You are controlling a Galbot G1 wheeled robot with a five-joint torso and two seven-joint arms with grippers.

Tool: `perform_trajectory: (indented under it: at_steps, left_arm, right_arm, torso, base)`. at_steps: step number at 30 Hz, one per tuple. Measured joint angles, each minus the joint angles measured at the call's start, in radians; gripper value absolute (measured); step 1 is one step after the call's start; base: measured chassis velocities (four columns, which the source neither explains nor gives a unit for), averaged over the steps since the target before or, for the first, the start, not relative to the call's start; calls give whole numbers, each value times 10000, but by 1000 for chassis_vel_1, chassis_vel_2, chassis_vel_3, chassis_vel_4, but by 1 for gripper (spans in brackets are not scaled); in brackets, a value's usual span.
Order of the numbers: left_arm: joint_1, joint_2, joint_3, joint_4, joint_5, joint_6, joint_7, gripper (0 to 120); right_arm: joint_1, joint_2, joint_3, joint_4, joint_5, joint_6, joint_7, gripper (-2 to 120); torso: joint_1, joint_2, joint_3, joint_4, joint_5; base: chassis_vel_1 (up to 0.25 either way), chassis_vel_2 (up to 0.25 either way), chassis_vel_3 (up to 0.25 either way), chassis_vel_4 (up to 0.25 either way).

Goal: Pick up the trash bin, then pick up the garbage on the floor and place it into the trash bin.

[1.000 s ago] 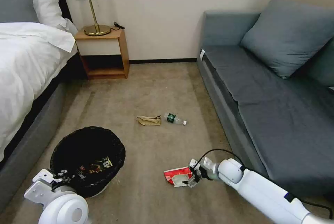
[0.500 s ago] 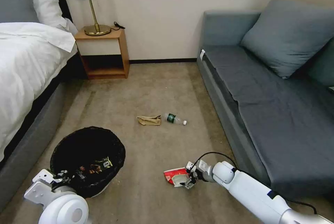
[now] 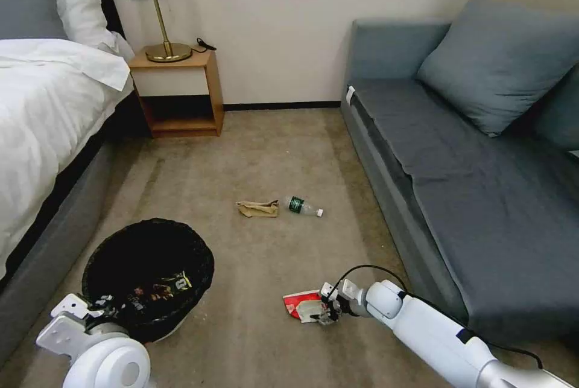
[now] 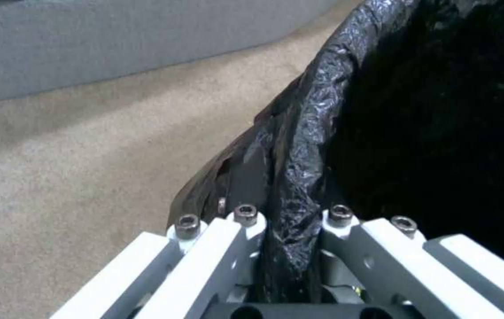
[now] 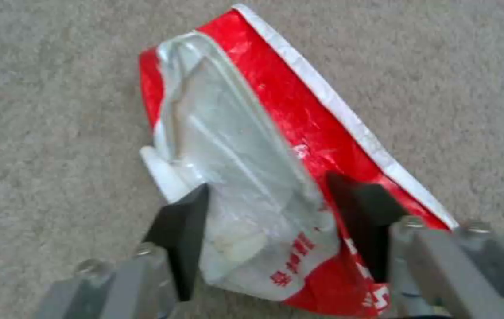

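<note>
On the carpet beside the sofa [image 3: 458, 152]: red-and-white packet [image 3: 304, 305], flat on the floor. Right gripper [image 3: 327, 314] has come lower onto it over the last second; its fingers [image 5: 178, 232] stand apart, straddling the packet's clear window, not yet closed. Pickup looks imminent. Left gripper [image 4: 284, 221] stays clamped on the rim of the trash bin [image 3: 148, 276], which has shifted slightly; a wrapper [image 3: 163, 286] lies inside. Farther off, side by side: tan paper bag [image 3: 258, 208], small bottle [image 3: 303, 206], both untouched.
</note>
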Motion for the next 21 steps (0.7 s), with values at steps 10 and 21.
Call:
perform_trajectory:
  at_steps: [10, 21]
  left_arm:
    - [-27, -28, 41, -13, -1, -3, 0, 0]
    - [-82, -5, 68, 49, -1, -3, 1, 0]
  right_arm:
    - [-62, -204, 67, 133, -13, 0, 57, 13]
    - [-68, -318, 426, 360, -6, -35, 69, 0]
  torso:
    - [0, -1, 1, 3, 4]
    - [0, -1, 2, 0, 0]
  base:
    - [0, 0, 0, 0]
    - [0, 0, 0, 0]
